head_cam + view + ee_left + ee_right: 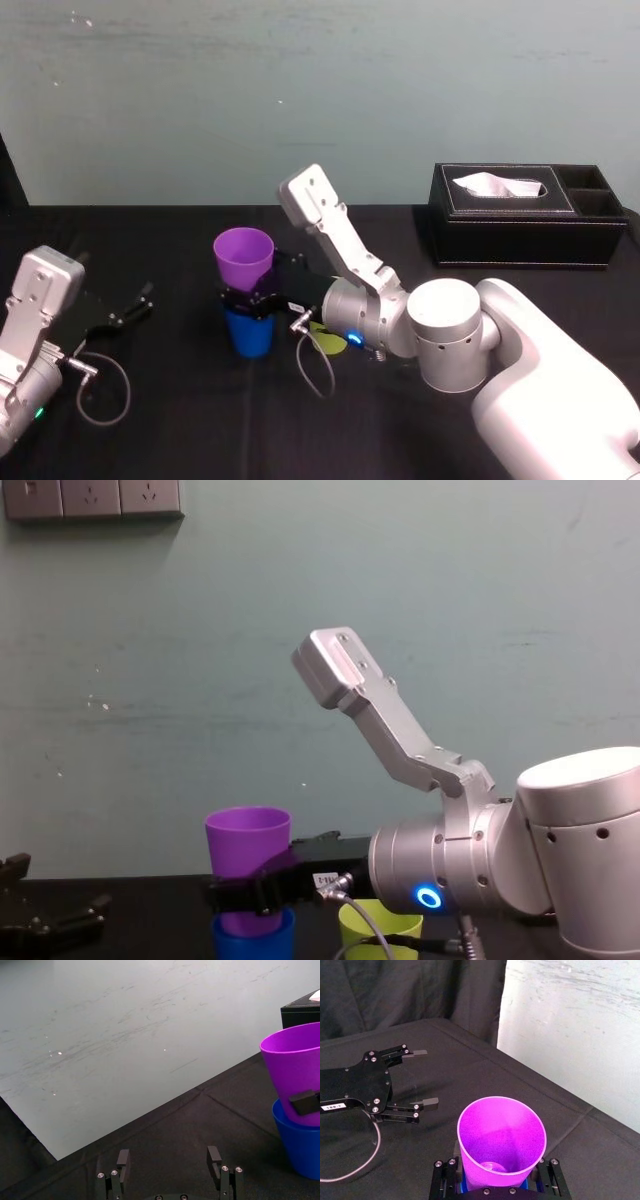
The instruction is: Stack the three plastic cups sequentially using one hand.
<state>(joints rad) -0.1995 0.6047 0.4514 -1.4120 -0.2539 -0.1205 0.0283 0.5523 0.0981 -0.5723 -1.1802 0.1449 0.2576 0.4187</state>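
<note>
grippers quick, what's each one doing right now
Left gripper: open, empty, at the left of the black table.
Right gripper: closed on the purple tapered plastic cup, its base just inside the blue plastic cup.

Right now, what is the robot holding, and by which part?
The right tool pinches the purple cup, its base just inside the blue cup, by its lower sides. The left tool holds nothing.

Your right gripper (250,298): mid-bench, fingers clamped on the purple cup (243,255). Your left gripper (125,310): parked near left edge, fingers apart.
</note>
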